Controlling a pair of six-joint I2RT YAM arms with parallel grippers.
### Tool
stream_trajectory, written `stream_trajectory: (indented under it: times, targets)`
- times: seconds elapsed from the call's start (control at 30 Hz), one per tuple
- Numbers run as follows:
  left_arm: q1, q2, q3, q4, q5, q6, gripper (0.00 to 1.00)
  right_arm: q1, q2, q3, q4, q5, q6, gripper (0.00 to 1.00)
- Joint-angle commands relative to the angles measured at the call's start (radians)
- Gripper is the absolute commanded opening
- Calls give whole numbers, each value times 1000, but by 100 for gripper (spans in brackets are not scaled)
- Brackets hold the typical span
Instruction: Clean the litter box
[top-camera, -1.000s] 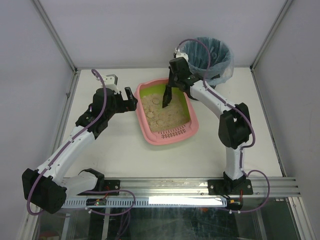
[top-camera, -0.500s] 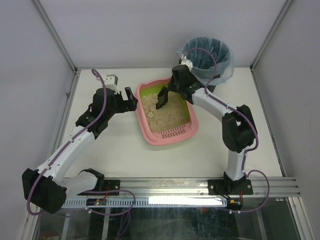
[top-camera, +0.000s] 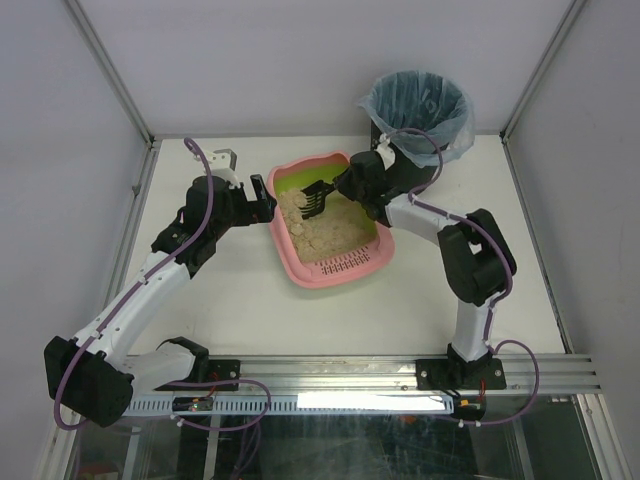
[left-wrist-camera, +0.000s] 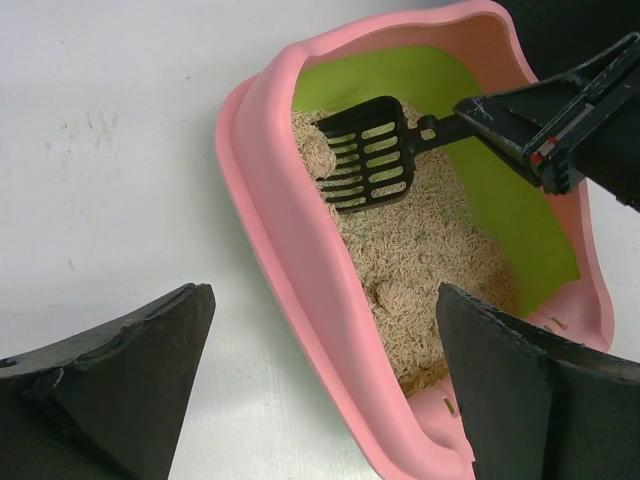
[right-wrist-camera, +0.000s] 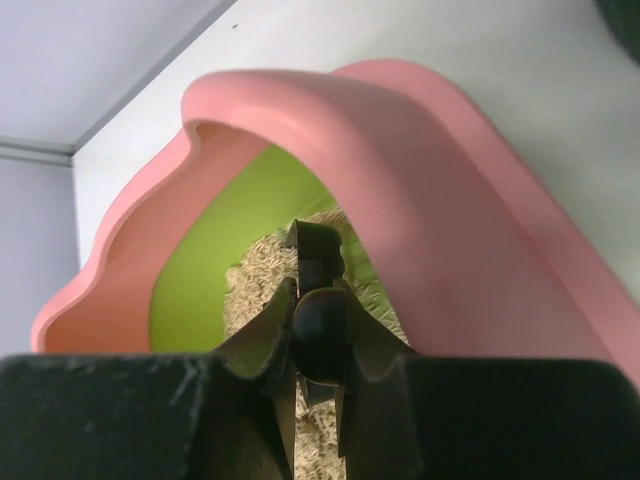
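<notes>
Right hand (top-camera: 338, 187) clamped on scoop (top-camera: 312, 200), seemingly over litter box (top-camera: 330, 275), left hand (top-camera: 263, 197) apart

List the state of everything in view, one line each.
Litter box: flat on the table, litter inside.
Scoop: held by its handle, head low over the litter, looks empty.
Bin: upright, open, lined in blue.
Left jaws: open, empty, beside the box.
Right jaws: shut on the scoop.
</notes>
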Motion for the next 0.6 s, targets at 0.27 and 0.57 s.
stream_trajectory:
  times: [0.27, 0.57]
  targets:
    - [11, 2, 31, 31, 20, -1, 99, 26, -137, -226, 134, 31, 150, 0]
    - [11, 2, 30, 31, 21, -1, 99, 28, -250, -385, 291, 119, 245, 0]
